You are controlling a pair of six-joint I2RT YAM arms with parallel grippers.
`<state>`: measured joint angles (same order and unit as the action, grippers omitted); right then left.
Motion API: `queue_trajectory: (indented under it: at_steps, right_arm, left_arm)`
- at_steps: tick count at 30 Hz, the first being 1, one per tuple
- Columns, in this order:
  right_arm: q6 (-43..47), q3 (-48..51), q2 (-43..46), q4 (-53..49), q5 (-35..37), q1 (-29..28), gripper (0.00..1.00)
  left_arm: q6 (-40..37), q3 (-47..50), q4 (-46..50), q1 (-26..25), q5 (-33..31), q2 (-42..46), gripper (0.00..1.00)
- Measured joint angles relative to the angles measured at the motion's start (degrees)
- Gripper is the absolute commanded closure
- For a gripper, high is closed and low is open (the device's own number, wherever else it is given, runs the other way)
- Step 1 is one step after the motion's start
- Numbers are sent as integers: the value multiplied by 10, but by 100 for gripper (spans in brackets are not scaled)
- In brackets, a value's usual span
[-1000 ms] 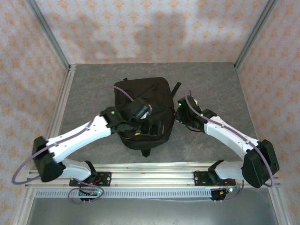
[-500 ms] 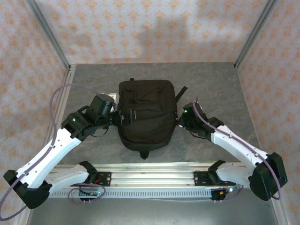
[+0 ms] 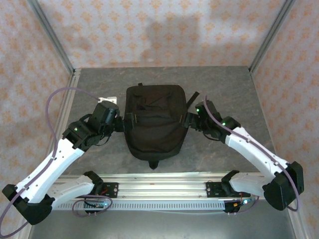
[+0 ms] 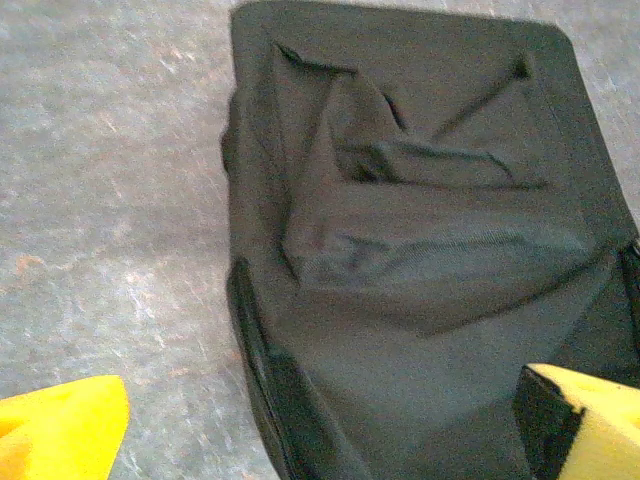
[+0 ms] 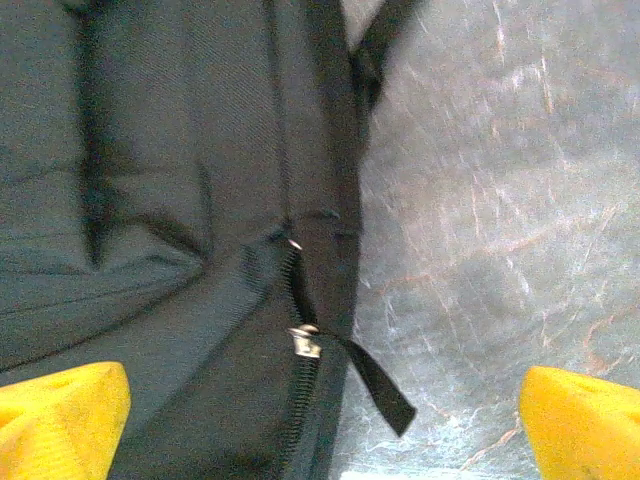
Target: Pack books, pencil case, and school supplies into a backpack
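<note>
The black backpack (image 3: pixel 154 119) lies flat in the middle of the grey table, its zip run shut. My left gripper (image 3: pixel 122 124) is open at its left edge, and its yellow fingertips (image 4: pixel 60 425) straddle the bag's side and the fabric (image 4: pixel 420 250). My right gripper (image 3: pixel 188 119) is open at the bag's right edge. The metal zip slider (image 5: pixel 305 340) and its black pull tab (image 5: pixel 375 385) lie loose between the right gripper's (image 5: pixel 322 415) yellow pads, touched by neither. The books, pencil case and school supplies are out of view.
A backpack strap (image 3: pixel 192 99) trails off the bag's upper right corner. Bare grey tabletop (image 3: pixel 234 89) surrounds the bag. An aluminium rail (image 3: pixel 159 186) runs along the near edge, and frame posts and papered walls close in the sides and back.
My left arm has drawn back from on top of the backpack to its left side. The bag now lies closed and flatter. My right gripper has opened and shifted slightly away along the right edge.
</note>
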<state>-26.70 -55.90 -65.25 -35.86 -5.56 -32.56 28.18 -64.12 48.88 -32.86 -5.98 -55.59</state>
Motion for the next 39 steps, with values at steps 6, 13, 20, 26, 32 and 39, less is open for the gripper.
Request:
queue_trajectory:
  at_steps: [6, 13, 20, 26, 32, 39]
  right_arm:
    - [66, -157, -2, -31, 93, 0, 1]
    - [213, -86, 56, 140, 93, 1, 1]
    - [338, 59, 75, 346, 130, 1, 0]
    - [420, 183, 35, 565, 203, 8, 0]
    - [449, 224, -28, 641, 242, 68, 0]
    - [389, 300, -40, 690, 250, 207, 0]
  left_arm:
    - [-66, 7, -89, 0, -64, 2, 0]
    - [-224, 103, -292, 31, -97, -26, 0]
    - [-230, 264, -450, 208, -71, 5, 0]
    - [-269, 350, -592, 273, -55, -46, 0]
    - [-268, 410, -668, 289, -100, -132, 0]
    - [-266, 470, -808, 296, -99, -158, 0]
